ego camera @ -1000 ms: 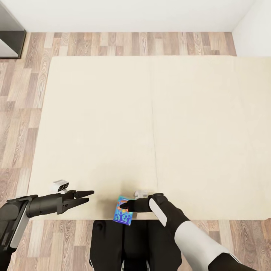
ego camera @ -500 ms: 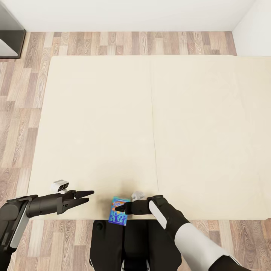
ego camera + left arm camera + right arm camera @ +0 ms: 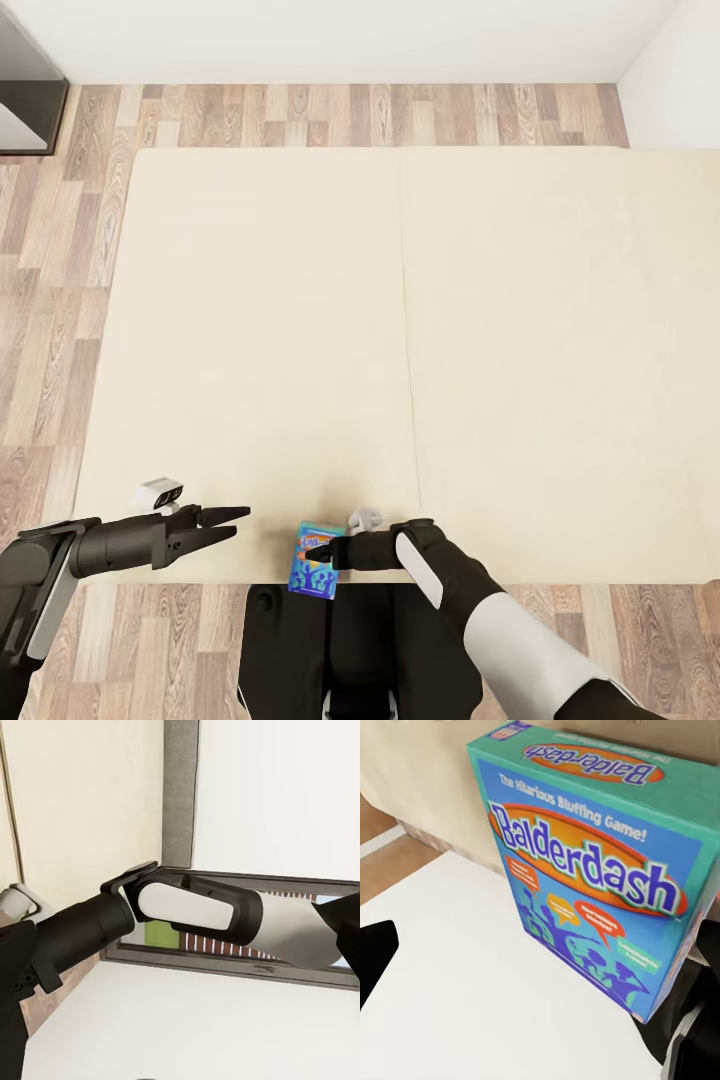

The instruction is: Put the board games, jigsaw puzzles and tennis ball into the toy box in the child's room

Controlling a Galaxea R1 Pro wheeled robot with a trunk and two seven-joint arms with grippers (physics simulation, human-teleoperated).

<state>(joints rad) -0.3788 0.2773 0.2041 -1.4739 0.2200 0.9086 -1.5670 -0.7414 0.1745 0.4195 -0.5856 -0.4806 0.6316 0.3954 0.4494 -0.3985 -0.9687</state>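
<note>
A small blue board game (image 3: 312,576), printed "Balderdash", hangs at the near edge of the bed (image 3: 250,300), just left of the seam. My right gripper (image 3: 318,551) is shut on its upper part. The right wrist view has the box (image 3: 585,877) close up and tilted, with a dark finger (image 3: 694,1031) at its lower corner. Over the bed's near left corner, well left of the box, my left gripper (image 3: 238,521) is open and holds nothing. The left wrist view looks across at my right forearm (image 3: 202,907). The rest of the mattress is bare.
Wood plank floor (image 3: 50,250) borders the bed on the left, the far side and the near side. A dark grey piece of furniture (image 3: 25,100) stands at the far left corner. White walls (image 3: 660,70) close the far side and the right corner. My dark base (image 3: 300,650) is right against the bed's near edge.
Between one second and half a second ago my right gripper carried the blue box a little left and toward me. Nothing has moved since, and the left arm has stayed still.
</note>
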